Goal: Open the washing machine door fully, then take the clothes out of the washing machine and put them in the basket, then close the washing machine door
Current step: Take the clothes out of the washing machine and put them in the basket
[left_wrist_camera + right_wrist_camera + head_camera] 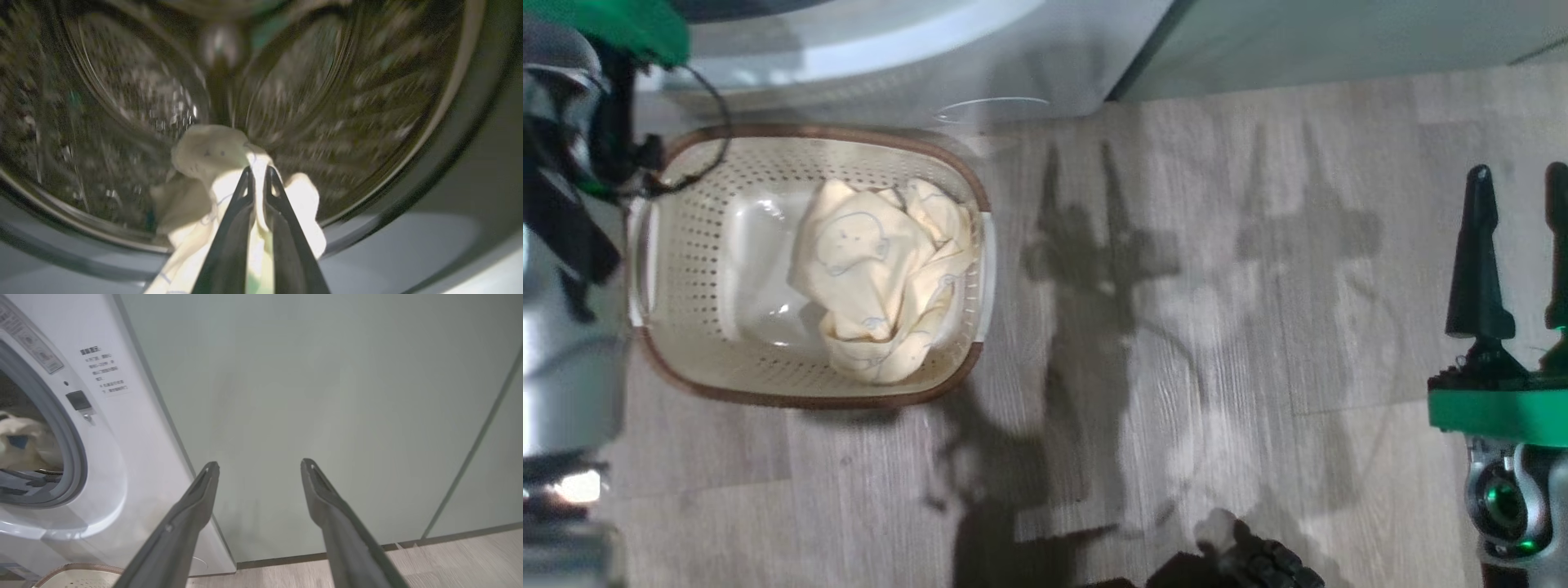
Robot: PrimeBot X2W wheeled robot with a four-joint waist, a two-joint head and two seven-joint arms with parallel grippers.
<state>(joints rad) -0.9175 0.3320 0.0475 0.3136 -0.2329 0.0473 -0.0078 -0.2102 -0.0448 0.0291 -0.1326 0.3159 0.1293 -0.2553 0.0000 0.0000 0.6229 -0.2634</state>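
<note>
Reaching into the washing machine (367,102), left tool (257,173) pinching clothes (208,153).

floor (1258,327): grey wood-look planks, shadowed | cabinets (327,396): pale green flat panels, dark seam between

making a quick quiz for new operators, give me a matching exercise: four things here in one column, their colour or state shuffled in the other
Column one
1 left gripper
2 right gripper
3 basket
4 cabinet

Column two
a pale green
b open, holding nothing
c shut on clothes at the drum
d on the floor, cream garment inside

Pairs: 1-c, 2-b, 3-d, 4-a
</note>
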